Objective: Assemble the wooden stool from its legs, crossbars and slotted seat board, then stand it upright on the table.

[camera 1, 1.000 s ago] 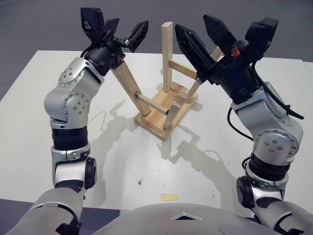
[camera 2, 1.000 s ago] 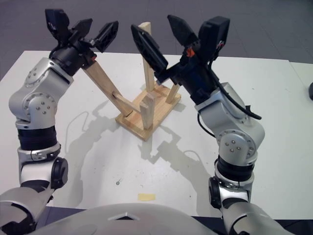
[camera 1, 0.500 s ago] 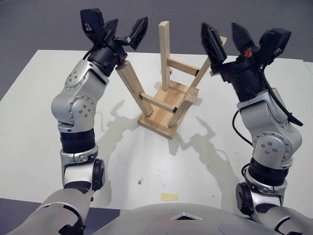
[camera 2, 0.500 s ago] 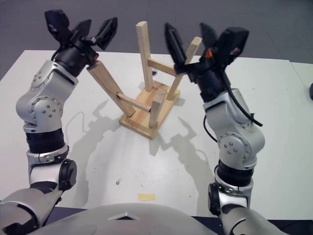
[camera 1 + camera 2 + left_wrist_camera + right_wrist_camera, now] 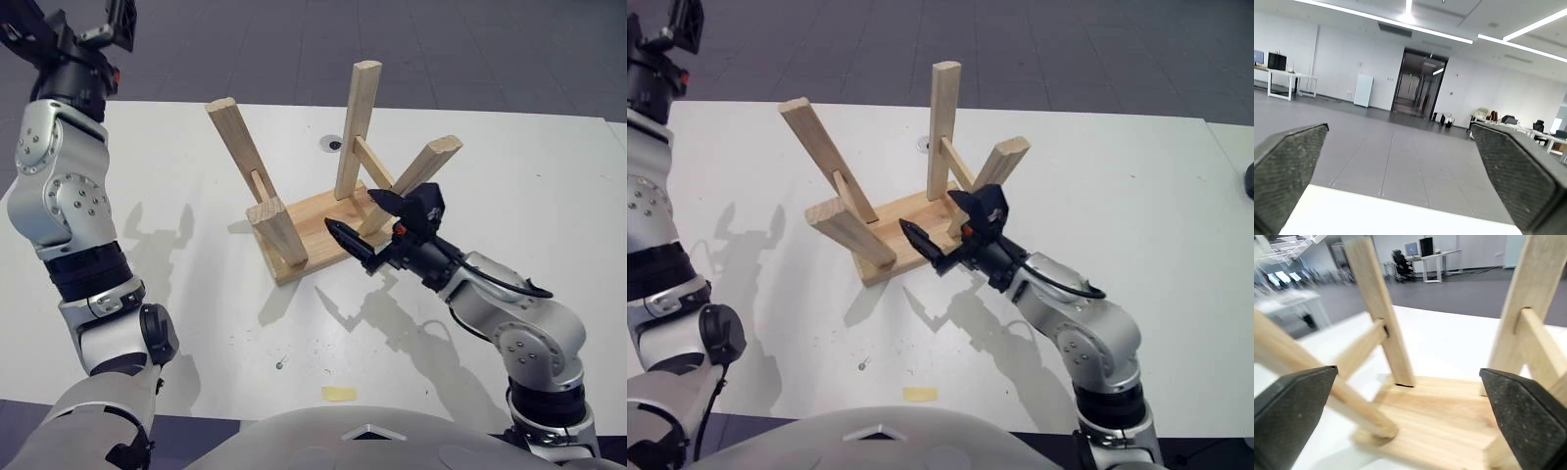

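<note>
Stool of pale wood (image 5: 312, 217) sits upside down on the white table (image 5: 196, 323). Right gripper (image 5: 353, 211) hovers released at its seat board (image 5: 1440, 423); left gripper (image 5: 73, 24), raised aside, gapes empty.

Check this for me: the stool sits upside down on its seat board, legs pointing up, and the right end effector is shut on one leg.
Not quite. The right end effector is open, held low beside the seat board and gripping no leg, as the right wrist view shows. The stool does sit upside down, legs pointing up.
</note>
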You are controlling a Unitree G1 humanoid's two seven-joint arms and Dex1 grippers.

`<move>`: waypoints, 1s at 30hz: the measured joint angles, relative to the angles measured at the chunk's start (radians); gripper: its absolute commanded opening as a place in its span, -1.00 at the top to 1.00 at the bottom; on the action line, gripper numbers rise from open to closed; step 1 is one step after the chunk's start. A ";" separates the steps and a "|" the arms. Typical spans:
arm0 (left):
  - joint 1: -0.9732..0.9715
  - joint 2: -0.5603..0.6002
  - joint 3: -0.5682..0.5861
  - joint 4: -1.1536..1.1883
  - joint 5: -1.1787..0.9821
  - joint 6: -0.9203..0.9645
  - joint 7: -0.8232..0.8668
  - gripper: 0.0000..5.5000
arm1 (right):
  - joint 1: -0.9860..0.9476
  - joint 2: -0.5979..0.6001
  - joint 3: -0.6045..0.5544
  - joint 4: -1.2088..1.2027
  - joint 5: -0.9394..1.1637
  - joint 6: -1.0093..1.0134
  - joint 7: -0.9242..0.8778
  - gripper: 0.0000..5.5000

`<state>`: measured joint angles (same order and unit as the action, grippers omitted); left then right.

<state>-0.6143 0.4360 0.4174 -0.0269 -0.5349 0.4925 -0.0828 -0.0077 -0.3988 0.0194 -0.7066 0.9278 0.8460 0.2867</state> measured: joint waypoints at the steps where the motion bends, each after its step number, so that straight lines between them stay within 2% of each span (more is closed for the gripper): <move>1: 0.030 0.015 -0.006 0.001 0.009 0.003 -0.024 -0.95 | 0.053 -0.028 -0.025 -0.001 0.083 0.020 0.074 -0.96; 3: 0.116 0.065 -0.022 0.010 0.038 0.015 -0.096 -0.95 | 0.169 -0.130 -0.052 0.024 0.088 0.039 0.188 -0.96; 6: 0.285 0.157 -0.062 0.014 0.080 0.033 -0.240 -0.95 | 0.220 -0.196 -0.126 0.185 -0.042 -0.011 0.197 -0.96; 10: 0.515 0.274 -0.122 -0.052 0.024 0.131 -0.524 -0.95 | 0.112 -0.180 -0.216 0.333 -0.114 -0.133 0.191 -0.96; 13: 0.630 0.363 -0.189 -0.169 -0.078 0.237 -0.746 -0.95 | -0.008 -0.156 -0.197 0.374 -0.106 -0.172 0.284 -0.96; 16: 0.656 0.449 -0.252 -0.235 -0.138 0.323 -0.898 -0.95 | -0.077 -0.153 -0.151 0.422 -0.094 -0.179 0.406 -0.96; 19: 0.613 0.442 -0.307 -0.295 -0.187 0.371 -0.940 -0.95 | -0.143 -0.141 -0.112 0.529 -0.147 -0.221 0.464 -0.96; 23: 0.494 0.328 -0.373 -0.300 -0.189 0.365 -0.861 -0.95 | -0.211 -0.132 -0.083 0.613 -0.198 -0.258 0.512 -0.96; 27: 0.462 0.251 -0.412 -0.301 -0.171 0.361 -0.795 -0.95 | -0.189 -0.142 -0.058 0.583 -0.190 -0.227 0.579 -0.96; 30: 0.461 0.247 -0.437 -0.287 -0.115 0.329 -0.778 -0.95 | -0.112 -0.186 -0.057 0.511 -0.141 -0.160 0.637 -0.96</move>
<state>-0.1531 0.6825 -0.0196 -0.3143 -0.6504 0.8214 -0.8609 -0.1193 -0.5845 -0.0378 -0.1955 0.7872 0.6856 0.9241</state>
